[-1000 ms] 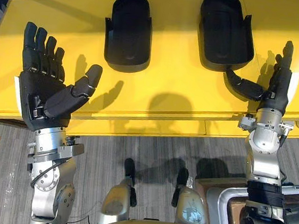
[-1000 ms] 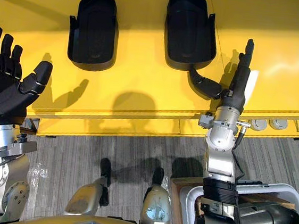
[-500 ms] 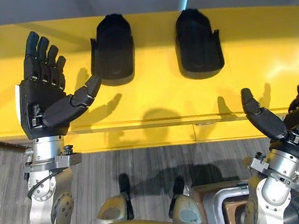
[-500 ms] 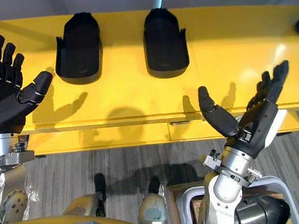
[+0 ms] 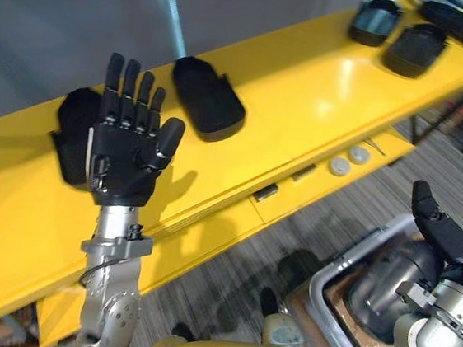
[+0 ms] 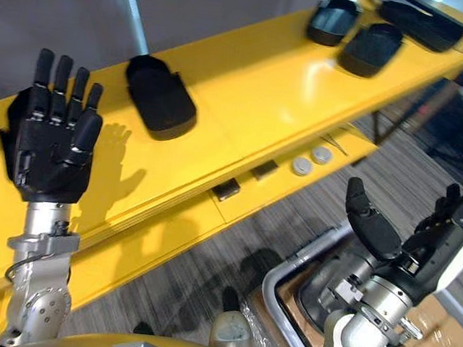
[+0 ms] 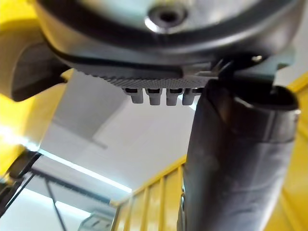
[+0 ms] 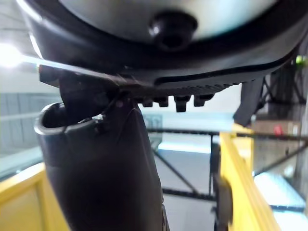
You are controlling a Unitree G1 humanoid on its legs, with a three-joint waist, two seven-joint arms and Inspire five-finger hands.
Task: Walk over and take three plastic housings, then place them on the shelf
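Two black plastic housings lie on the long yellow shelf (image 5: 306, 90). One housing (image 5: 209, 96) lies bare. The other housing (image 5: 70, 136) is partly hidden behind my left hand (image 5: 126, 154). That hand is raised with its palm toward me, fingers straight, holding nothing. My right hand (image 6: 423, 243) hangs low at the right, off the shelf's front edge, open and empty, its thumb (image 8: 106, 168) standing out. Three more dark housings (image 6: 332, 20), (image 6: 371, 47), (image 6: 417, 23) lie at the shelf's far right end.
A lower yellow ledge under the shelf's front carries two small round discs (image 5: 349, 159) and dark clips (image 6: 225, 191). A grey bin (image 5: 347, 260) stands on the striped floor under my right arm, beside a cardboard box (image 6: 437, 344). A grey wall runs behind the shelf.
The whole view has swung right, bringing the shelf's far end into sight. My right hand has moved back from the shelf edge to above the bin. Both hands stay open and empty.
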